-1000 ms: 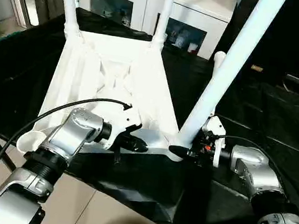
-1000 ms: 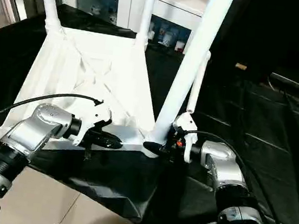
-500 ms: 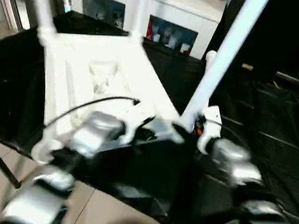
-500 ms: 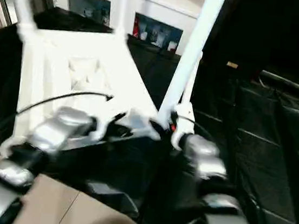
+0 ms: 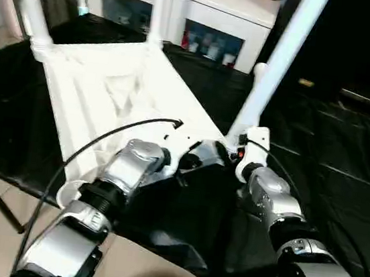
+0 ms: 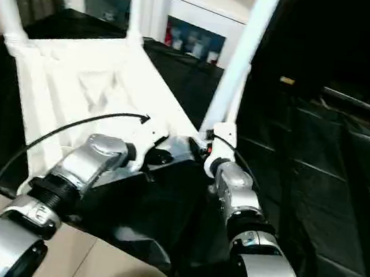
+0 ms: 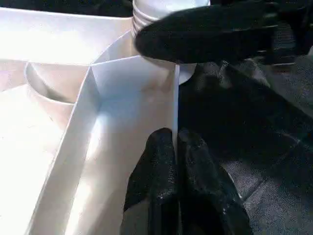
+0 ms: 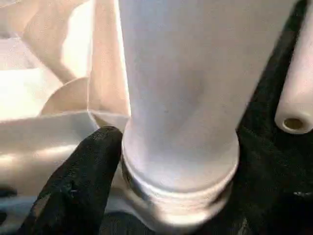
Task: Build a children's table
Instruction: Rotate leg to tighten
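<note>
Head view: a white ribbed plastic children's table (image 5: 110, 89) lies upside down on black sheeting (image 5: 344, 165).

Left wrist: left end effector (image 7: 177, 161) pinches its thin rim.

Right wrist: right end effector (image 8: 161, 196) brackets a smooth tubular leg (image 8: 181, 88), grip uncertain.

The tabletop (image 5: 109, 95) under my fingers (image 7: 166, 196) looks like smooth white plastic with a soft sheen, as does the leg (image 8: 181, 88). My fingers are matt black, finely pebbled rubber. My forearms (image 5: 134, 166) are brushed silver metal. The black table cover (image 5: 345, 151) is glossy, creased sheeting.
</note>
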Tool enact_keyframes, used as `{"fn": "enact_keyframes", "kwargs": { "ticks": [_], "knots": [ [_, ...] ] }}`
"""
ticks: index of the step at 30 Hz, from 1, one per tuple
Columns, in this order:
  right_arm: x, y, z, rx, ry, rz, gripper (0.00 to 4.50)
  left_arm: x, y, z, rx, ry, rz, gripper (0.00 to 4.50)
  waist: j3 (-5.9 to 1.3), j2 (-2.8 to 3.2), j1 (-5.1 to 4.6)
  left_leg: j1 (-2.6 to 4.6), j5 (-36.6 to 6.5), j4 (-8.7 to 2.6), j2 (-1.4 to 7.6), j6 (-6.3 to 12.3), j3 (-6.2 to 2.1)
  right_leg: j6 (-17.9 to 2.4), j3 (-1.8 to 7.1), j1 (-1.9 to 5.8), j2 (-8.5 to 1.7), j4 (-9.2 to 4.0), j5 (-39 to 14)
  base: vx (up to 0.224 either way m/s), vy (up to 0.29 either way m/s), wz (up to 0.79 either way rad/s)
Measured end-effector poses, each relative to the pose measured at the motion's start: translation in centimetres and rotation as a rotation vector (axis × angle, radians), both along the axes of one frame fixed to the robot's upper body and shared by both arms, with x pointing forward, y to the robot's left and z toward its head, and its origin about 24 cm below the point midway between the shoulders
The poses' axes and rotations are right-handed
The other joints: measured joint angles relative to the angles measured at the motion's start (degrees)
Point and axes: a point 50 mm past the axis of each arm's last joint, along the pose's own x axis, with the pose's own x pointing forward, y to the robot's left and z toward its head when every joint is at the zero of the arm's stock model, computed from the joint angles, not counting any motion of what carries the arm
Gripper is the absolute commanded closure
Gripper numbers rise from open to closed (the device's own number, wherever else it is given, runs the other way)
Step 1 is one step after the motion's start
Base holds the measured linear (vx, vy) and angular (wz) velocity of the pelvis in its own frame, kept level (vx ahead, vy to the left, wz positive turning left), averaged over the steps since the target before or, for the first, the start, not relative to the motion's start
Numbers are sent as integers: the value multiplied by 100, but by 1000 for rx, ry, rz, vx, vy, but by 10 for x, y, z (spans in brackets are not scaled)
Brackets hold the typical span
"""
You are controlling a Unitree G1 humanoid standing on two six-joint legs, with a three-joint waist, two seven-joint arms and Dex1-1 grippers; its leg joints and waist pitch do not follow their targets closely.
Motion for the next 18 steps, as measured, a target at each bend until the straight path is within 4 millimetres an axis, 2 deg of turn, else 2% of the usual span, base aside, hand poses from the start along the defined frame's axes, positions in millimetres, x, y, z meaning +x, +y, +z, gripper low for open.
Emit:
{"fn": "enact_keyframes", "kwargs": {
  "ticks": [6,9,13,18],
  "knots": [
    [-7,-18,3,-19,-6,208,62,-5,15,2,2,-14,-95,450,2,7,29,-6,0,-12,0,0,-3,-2,-3,-8,1,2,2,0,0,0],
    [-15,-31,7,-8,-11,343,62,-13,24,5,-13,7,-204,450,17,32,87,-14,1,-14,2,1,0,-24,-4,-13,1,1,12,0,0,0],
    [-24,-38,11,-33,-8,500,62,-20,31,8,-26,39,-297,450,22,51,171,-16,5,-7,2,9,15,-26,3,-19,-5,-3,3,0,0,0],
    [-32,-41,14,-50,0,634,62,-27,40,9,-27,65,-355,450,23,48,189,-19,7,4,2,14,17,-25,7,-17,-6,-9,-1,0,0,0]
  ]
}}
